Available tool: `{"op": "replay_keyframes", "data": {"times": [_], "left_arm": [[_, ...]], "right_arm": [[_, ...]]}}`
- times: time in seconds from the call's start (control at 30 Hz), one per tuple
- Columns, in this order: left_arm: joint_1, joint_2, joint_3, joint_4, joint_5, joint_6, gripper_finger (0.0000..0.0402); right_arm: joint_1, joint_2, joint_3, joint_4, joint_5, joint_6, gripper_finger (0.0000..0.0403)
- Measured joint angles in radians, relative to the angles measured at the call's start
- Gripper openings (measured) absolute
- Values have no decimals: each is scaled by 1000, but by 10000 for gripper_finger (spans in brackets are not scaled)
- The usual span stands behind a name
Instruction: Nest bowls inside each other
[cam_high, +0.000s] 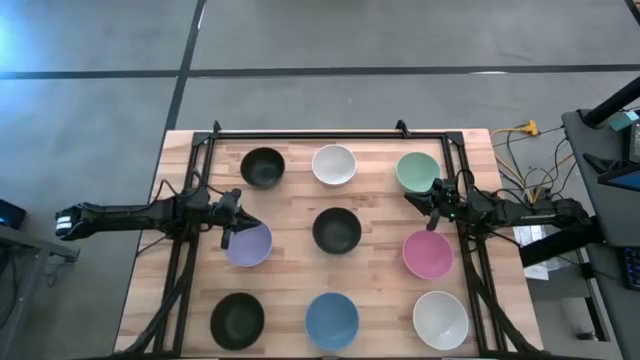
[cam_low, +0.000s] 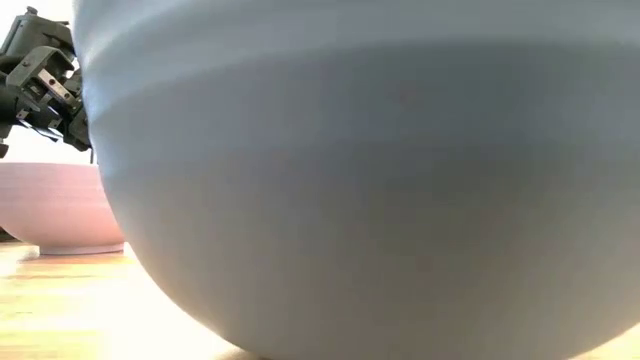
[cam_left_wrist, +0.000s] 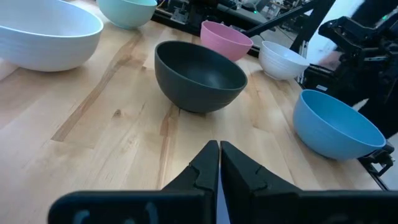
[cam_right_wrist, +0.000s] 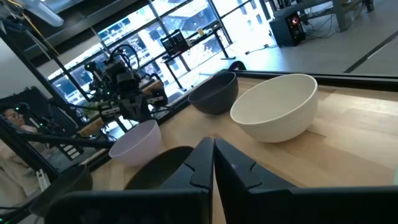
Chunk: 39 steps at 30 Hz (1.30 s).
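Item: nine bowls, a three-by-three grid on my wooden table (cam_high: 290, 225), none nested. Black bowl (cam_high: 337, 230) at centre; lavender bowl (cam_high: 249, 244) at 9 o'clock, pink bowl (cam_high: 428, 254) at 3.

Hands: my left gripper (cam_high: 233, 222) clenched, empty, over the lavender rim; my right gripper (cam_high: 440, 208) clenched, empty, between green bowl (cam_high: 418, 172) and pink.

Risk: descending with fingers pinched together likely knocks a rim, sliding bowls into neighbours.

Room: grey floor, windows, equipment racks.
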Motion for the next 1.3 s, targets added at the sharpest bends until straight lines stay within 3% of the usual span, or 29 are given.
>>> {"op": "replay_keyframes", "data": {"times": [1.13,1.3], "left_arm": [[0,0,0,0,0,0,0],[0,0,0,0,0,0,0]], "right_arm": [[0,0,-1,6,0,2,9],[0,-1,-1,39,0,97,9]]}}
